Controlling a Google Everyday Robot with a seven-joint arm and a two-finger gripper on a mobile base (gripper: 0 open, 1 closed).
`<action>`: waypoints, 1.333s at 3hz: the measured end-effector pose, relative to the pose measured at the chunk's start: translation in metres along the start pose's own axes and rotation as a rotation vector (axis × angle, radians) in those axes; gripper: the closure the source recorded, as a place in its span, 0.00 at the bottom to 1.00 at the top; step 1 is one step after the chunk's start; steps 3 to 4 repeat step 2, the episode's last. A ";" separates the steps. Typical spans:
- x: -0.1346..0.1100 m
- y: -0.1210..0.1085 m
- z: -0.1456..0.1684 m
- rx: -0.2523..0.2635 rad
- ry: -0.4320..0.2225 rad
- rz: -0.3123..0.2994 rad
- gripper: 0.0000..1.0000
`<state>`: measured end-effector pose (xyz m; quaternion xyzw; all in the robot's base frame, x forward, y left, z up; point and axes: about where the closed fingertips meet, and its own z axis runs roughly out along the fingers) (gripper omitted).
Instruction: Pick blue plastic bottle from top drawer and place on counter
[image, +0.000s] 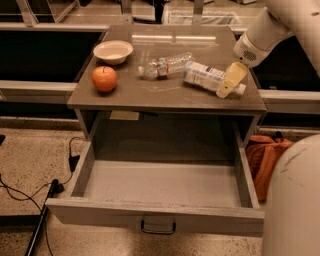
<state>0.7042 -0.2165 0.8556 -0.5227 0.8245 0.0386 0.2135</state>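
Note:
The blue plastic bottle (204, 76) lies on its side on the counter (165, 92), right of centre, with its white cap towards the right edge. My gripper (230, 80) hangs from the white arm at the upper right, right over the bottle's neck end. The top drawer (160, 182) is pulled fully open below the counter and nothing shows inside it. Its dark handle (158, 227) is on the front.
A slim clear bottle (165, 65) lies left of the blue one. A red apple (104, 78) and a white bowl (113, 51) sit at the counter's left. An orange bag (265, 155) is on the floor at right, cables (30, 192) at left. My white base (295, 200) fills the lower right.

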 end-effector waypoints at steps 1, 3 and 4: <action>0.022 -0.003 -0.041 0.093 -0.050 0.005 0.00; 0.028 -0.003 -0.049 0.114 -0.056 0.013 0.00; 0.028 -0.003 -0.049 0.114 -0.056 0.013 0.00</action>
